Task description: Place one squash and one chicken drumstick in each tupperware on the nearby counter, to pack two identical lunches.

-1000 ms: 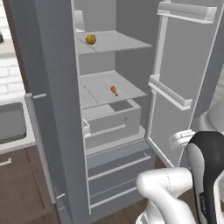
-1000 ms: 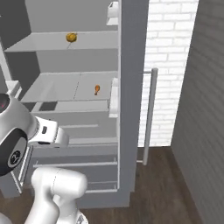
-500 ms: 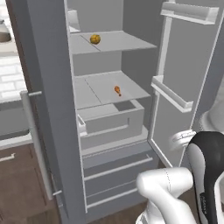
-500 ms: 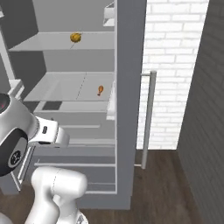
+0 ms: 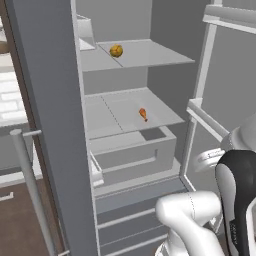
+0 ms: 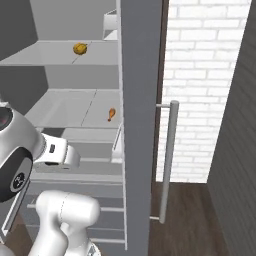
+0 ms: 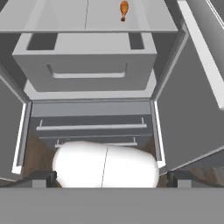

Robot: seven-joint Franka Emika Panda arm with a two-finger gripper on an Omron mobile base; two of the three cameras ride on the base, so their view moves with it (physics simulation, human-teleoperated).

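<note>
A round yellow-orange squash (image 5: 116, 50) (image 6: 80, 48) lies on the upper shelf of the open fridge. One orange-brown chicken drumstick (image 5: 143, 114) (image 6: 111, 114) (image 7: 124, 8) rests on the middle shelf below it. My gripper (image 7: 111, 179) hangs low in front of the fridge, well short of both foods. It is open wide with nothing between its fingertips (image 7: 43, 177). The tupperware is out of view.
The fridge's left door (image 5: 50, 125) with its long bar handle (image 5: 30, 185) (image 6: 167, 160) swings out beside me, and the right door (image 5: 220, 75) stands open too. A grey drawer (image 5: 135, 150) (image 7: 87, 65) sits under the drumstick shelf. A white brick wall (image 6: 210, 75) lies to the right.
The whole picture has shifted as the base drove closer to the fridge, and the counter and sink at the left have slid toward the edge of view. The gripper stays open.
</note>
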